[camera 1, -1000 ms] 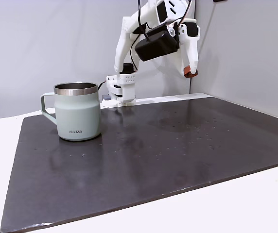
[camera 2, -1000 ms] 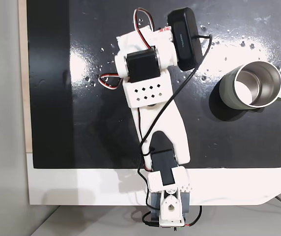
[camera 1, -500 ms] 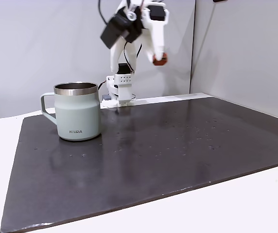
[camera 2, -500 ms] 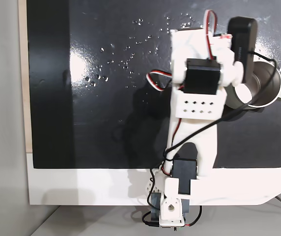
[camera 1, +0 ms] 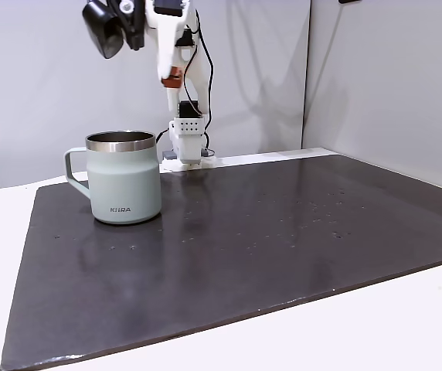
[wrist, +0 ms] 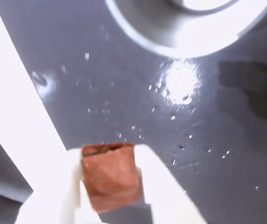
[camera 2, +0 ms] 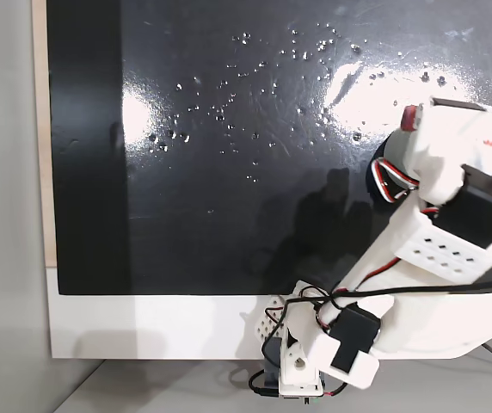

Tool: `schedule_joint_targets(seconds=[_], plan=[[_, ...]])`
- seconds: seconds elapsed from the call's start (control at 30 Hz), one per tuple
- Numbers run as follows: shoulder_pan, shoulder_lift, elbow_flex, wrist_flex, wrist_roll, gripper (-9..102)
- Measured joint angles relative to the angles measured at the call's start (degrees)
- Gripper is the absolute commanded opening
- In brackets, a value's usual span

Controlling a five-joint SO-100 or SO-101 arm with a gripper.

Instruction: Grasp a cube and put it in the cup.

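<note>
Hand: white hand point(wrist: 109, 179) pinches the cube between its two fingers; in a fixed view it hangs high point(camera 1: 172, 77), fingertips pointing down.
Cube: reddish-brown cube point(wrist: 110, 176) sits clamped at the fingertips, clear of the surface; in a fixed view it shows as a small brown spot point(camera 1: 173, 77) at the hand's tip.
Cup: grey-green cup point(camera 1: 124, 178) stands upright on the surface, below the hand and left of it in that view; its steel rim point(wrist: 189, 39) arcs ahead of the hand in the wrist view.
Surface: dark, glossy surface point(camera 1: 283, 232) with small pale specks.
Arm: white arm point(camera 2: 435, 249) leans over the right edge of the surface in a fixed view from above.
</note>
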Motion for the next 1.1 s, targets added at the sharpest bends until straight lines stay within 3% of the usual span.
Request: schedule_joint_targets(seconds=[0.47, 1.1], plan=[[12.48, 4.22, 13.54, 0.00, -7.03, 1], [13.89, -7.65, 7.91, 0.00, -5.89, 1]])
